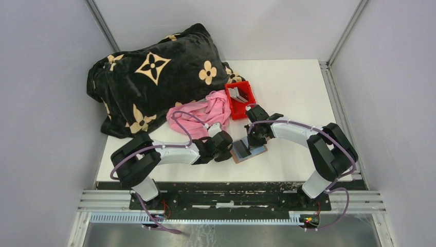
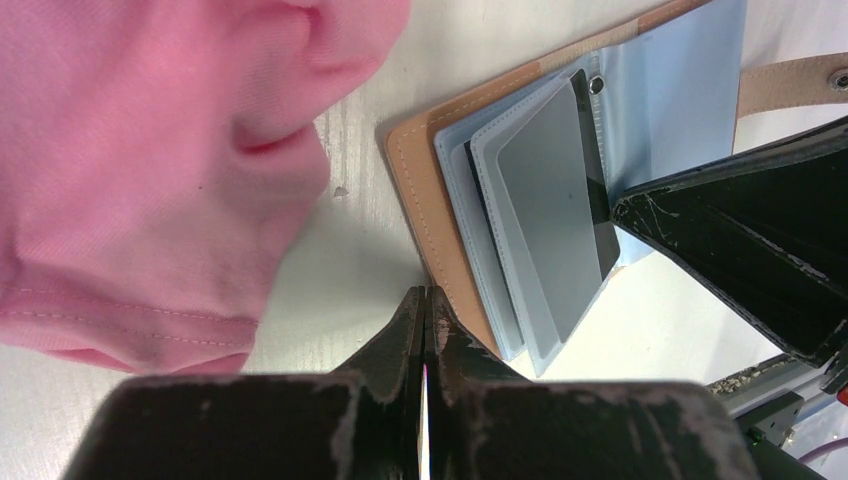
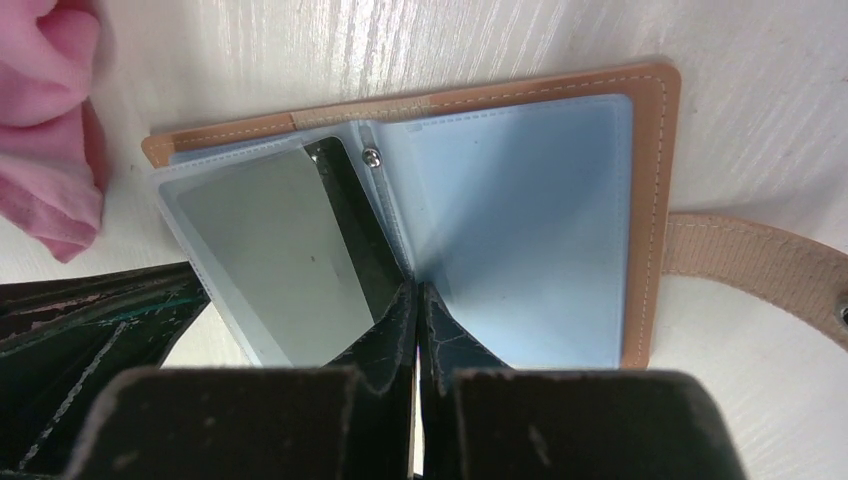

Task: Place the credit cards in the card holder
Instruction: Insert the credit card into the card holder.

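Closed tight with nothing seen between its fingers, the left claw (image 2: 425, 300) rested its tips just beside the tan edge of the holder (image 2: 440, 200). The holder lay open on the white counter (image 2: 370, 150), light blue sleeves facing up. A grey card (image 2: 555, 210) sat in one sleeve with a dark card (image 2: 592, 150) showing behind it. The right claw (image 3: 415, 290) was also shut, its tips down on the holder's inner fold; whether it pinched a sleeve could not be told.

From above, the holder lay near the counter's front edge, the left claw at its 9 o'clock and the right claw over it from 12 o'clock. More cards (image 1: 237, 94) stood in a red bin (image 1: 241, 108) at 12 o'clock from the holder. A pink cloth (image 1: 198, 116) lay at 10 o'clock, and a black blanket (image 1: 154, 77) was heaped beyond it.
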